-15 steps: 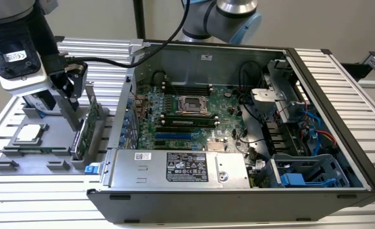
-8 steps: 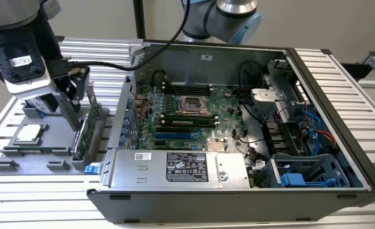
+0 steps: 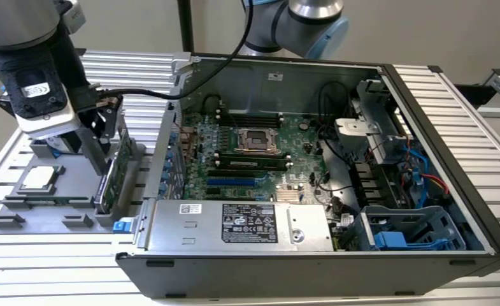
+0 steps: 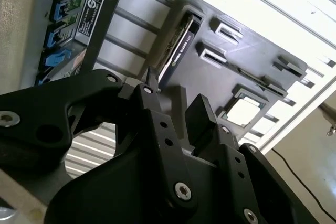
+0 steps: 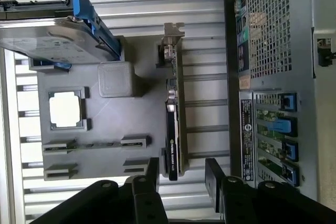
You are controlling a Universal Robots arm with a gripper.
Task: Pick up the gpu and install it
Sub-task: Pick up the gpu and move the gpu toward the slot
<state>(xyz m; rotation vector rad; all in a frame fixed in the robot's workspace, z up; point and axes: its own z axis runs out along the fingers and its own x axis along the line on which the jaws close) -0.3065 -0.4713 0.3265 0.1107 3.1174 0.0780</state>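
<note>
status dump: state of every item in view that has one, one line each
gpu, standing on edge in the grey fixture, not gripped
end effector, open, fingers either side of the gpu's end
hard drive, standing in the fixture
processor chip, seated in its fixture pocket
computer case, lying on its side, side panel off
blue expansion slots, empty
</note>
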